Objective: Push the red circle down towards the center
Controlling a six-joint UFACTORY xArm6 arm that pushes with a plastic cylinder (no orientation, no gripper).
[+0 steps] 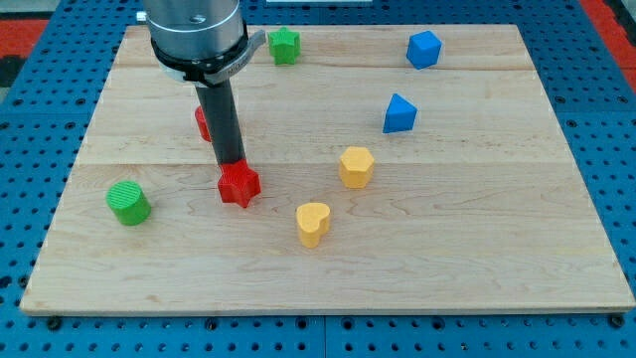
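My tip (233, 162) touches the red star (239, 185); the red circle (202, 123) hides behind the rod. No jaws here. Open wooden board (477, 249) lies at the view's right. Two reds, greens, blues, yellows.

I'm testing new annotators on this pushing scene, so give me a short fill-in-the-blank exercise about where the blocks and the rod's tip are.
1. My tip touches the top edge of the red ____ block.
2. The rod partly hides a second ____ block toward the view's top.
3. The green cylinder lies at the view's ____ side of the board.
4. Below the yellow hexagon sits a yellow ____.

Missing words: star; red; left; heart
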